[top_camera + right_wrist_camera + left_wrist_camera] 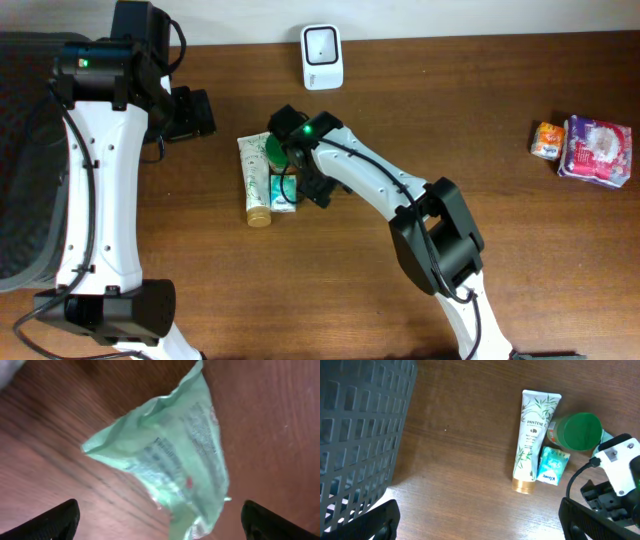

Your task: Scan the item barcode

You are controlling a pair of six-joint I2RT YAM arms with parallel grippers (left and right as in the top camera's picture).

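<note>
A teal tissue packet [172,455] lies crumpled on the wooden table, between and just ahead of the wide-apart fingers of my right gripper [160,520], which is open and holds nothing. In the overhead view the right gripper [300,186] hovers over this packet [283,196], beside a white Pantene tube [255,178] and a green-lidded can [276,148]. The white barcode scanner [322,56] stands at the table's back edge. My left gripper [480,522] is open over bare wood, to the left of the tube [532,435], the packet [553,465] and the can [579,431].
A dark mesh basket [20,150] stands off the table's left side, close to the left arm. At the far right lie a purple pack [596,150] and a small orange pack [546,140]. The right arm [620,465] crowds the item cluster.
</note>
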